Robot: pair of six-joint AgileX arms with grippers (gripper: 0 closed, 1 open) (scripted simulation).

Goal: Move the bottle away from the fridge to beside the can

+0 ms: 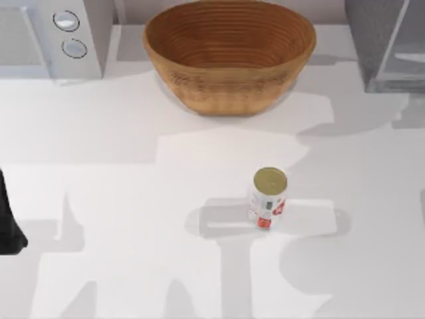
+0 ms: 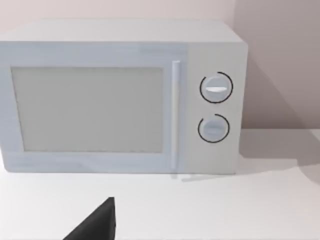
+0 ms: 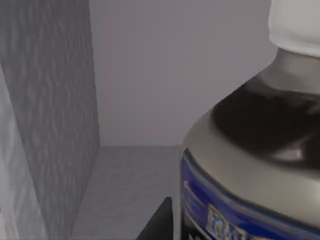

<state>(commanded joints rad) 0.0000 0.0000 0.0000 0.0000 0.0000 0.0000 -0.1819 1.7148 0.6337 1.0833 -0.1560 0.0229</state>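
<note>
The can point(image 1: 268, 197), white with red markings and a gold top, stands upright near the middle of the table. The bottle point(image 3: 250, 165) looms very close in the right wrist view, with its white cap, brown shoulder and blue-edged label showing. It stands just beside the speckled grey wall of the fridge point(image 3: 55, 120). A dark part of my right gripper point(image 3: 159, 222) shows right beside the bottle's label. The fridge point(image 1: 385, 43) stands at the table's far right corner. My left arm point(image 1: 8, 222) sits parked at the left edge.
A large woven basket point(image 1: 229, 53) stands at the back middle. A white microwave point(image 1: 50, 36) with two round dials point(image 2: 216, 107) fills the back left corner. Open tabletop point(image 1: 133, 199) lies around the can.
</note>
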